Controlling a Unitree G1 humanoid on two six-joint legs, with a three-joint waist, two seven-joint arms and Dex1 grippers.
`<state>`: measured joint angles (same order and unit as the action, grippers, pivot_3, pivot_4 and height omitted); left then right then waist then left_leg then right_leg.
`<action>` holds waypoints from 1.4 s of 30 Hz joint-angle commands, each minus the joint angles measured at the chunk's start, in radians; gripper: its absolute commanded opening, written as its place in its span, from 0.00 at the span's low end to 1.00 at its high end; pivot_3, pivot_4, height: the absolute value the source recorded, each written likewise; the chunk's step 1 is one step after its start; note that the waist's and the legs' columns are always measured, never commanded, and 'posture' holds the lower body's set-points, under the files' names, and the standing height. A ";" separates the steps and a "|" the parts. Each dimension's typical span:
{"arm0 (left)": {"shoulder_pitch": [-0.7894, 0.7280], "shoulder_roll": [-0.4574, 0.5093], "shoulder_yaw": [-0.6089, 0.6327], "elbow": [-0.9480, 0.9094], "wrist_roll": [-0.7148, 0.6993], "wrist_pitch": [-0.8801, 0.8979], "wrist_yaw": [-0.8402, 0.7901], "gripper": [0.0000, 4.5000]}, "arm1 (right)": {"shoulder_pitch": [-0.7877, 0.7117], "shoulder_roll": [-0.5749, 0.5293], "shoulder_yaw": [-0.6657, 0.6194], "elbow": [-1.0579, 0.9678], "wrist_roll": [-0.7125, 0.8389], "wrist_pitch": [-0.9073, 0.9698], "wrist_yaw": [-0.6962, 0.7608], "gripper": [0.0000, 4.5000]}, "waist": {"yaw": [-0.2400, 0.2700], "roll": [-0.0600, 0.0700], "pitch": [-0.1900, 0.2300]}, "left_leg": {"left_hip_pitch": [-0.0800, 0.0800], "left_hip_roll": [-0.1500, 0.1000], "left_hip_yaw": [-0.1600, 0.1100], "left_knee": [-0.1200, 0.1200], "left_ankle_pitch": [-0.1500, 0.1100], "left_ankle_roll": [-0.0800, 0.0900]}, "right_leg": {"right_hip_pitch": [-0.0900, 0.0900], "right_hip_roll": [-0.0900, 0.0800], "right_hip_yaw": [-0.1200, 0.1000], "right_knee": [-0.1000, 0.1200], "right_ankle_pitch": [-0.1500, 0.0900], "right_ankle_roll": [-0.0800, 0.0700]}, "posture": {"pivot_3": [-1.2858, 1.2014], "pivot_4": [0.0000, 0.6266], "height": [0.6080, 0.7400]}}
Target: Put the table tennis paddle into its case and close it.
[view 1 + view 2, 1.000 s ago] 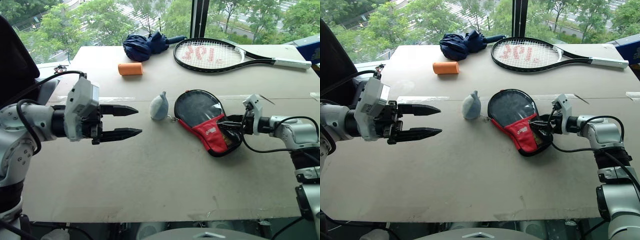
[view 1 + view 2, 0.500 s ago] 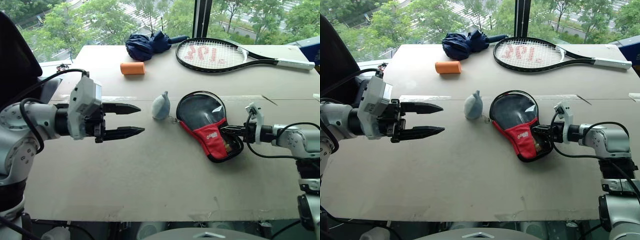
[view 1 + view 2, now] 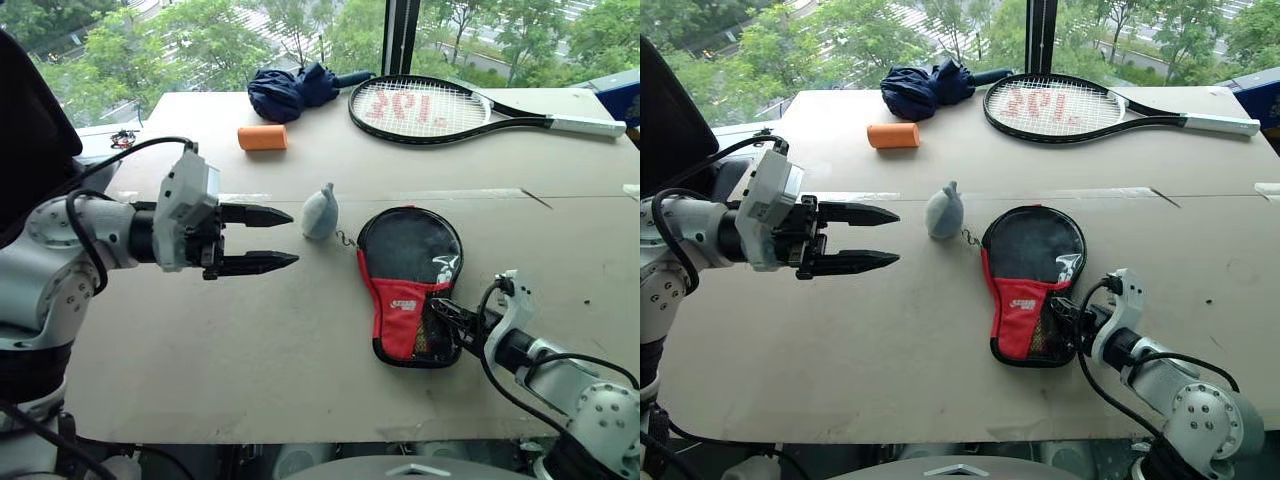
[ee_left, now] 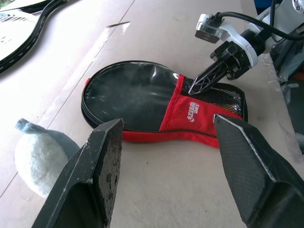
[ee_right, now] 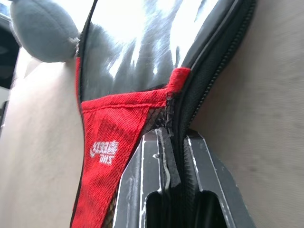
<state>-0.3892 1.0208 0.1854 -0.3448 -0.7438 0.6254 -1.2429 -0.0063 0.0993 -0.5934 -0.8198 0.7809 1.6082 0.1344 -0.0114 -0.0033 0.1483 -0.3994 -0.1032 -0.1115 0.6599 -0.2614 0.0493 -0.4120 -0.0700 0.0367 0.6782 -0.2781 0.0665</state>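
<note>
A wide, pale beige table (image 3: pixel 300 380) is seen under even daylight, its surface crossed by a faint seam and strips of clear tape. Beyond its far edge, large windows (image 3: pixel 200 40) are set across the 12 o'clock side, divided by a dark vertical frame post (image 3: pixel 398 35) at about 1 o'clock. Green treetops (image 3: pixel 120 50) are visible through the glass. A blue object (image 3: pixel 620 100) is partly seen at about 2 o'clock.

- An upper-floor robot test room, by its look.
- A plain board bench (image 3: pixel 300 360) stands against a big window (image 3: pixel 200 40) over treetops.
- Staged sports props: tennis racket (image 3: pixel 430 108), folded umbrella (image 3: pixel 290 90).
</note>
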 commanded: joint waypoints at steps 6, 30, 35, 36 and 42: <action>-0.013 0.001 0.005 0.010 0.014 -0.032 -0.024 0.68 | 0.096 -0.030 0.004 -0.033 0.200 0.006 -0.035 0.02 | -0.004 0.000 0.000 | 0.001 0.001 0.000 -0.002 0.000 0.000 | -0.001 0.000 0.000 0.000 0.000 0.000 | 0.52 0.24 0.87; 0.045 0.001 0.039 0.011 0.029 -0.057 -0.025 0.68 | 0.026 -0.726 -0.080 0.226 0.431 -0.103 0.280 0.32 | -0.002 -0.001 0.000 | 0.001 0.001 0.002 -0.003 0.000 0.000 | 0.001 0.000 0.002 0.000 0.000 0.000 | 0.52 0.24 0.87; 0.049 -0.029 0.022 0.057 0.043 -0.073 -0.011 0.68 | 0.065 -0.871 0.154 0.172 0.120 -0.564 0.548 0.32 | -0.004 -0.001 0.000 | 0.001 0.002 0.003 -0.002 -0.001 0.002 | 0.001 0.001 0.002 0.000 0.000 0.000 | 0.52 0.24 0.87; 0.048 -0.044 0.020 0.071 0.036 -0.074 -0.011 0.68 | 0.066 -0.881 0.213 0.180 0.046 -0.679 0.604 0.32 | -0.003 -0.001 0.000 | 0.001 0.002 0.003 -0.002 -0.001 0.002 | 0.001 0.001 0.001 0.000 0.000 0.000 | 0.52 0.24 0.87; -0.079 -0.143 -0.084 0.317 0.174 -0.154 0.033 0.68 | -0.089 -0.828 0.562 0.355 -0.244 -0.991 0.674 0.32 | 0.001 -0.003 0.000 | 0.000 0.002 0.003 0.004 0.000 0.000 | 0.002 0.001 0.000 0.001 0.000 0.000 | 0.52 0.24 0.87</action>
<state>-0.4294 0.8907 0.1039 -0.0834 -0.6079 0.5124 -1.2332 -0.0776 -0.7432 -0.0762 -0.4890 0.5887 0.6862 0.7909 -0.0107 -0.0059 0.1485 -0.4001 -0.1014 -0.1102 0.6649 -0.2613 0.0496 -0.4106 -0.0691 0.0356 0.6789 -0.2781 0.0667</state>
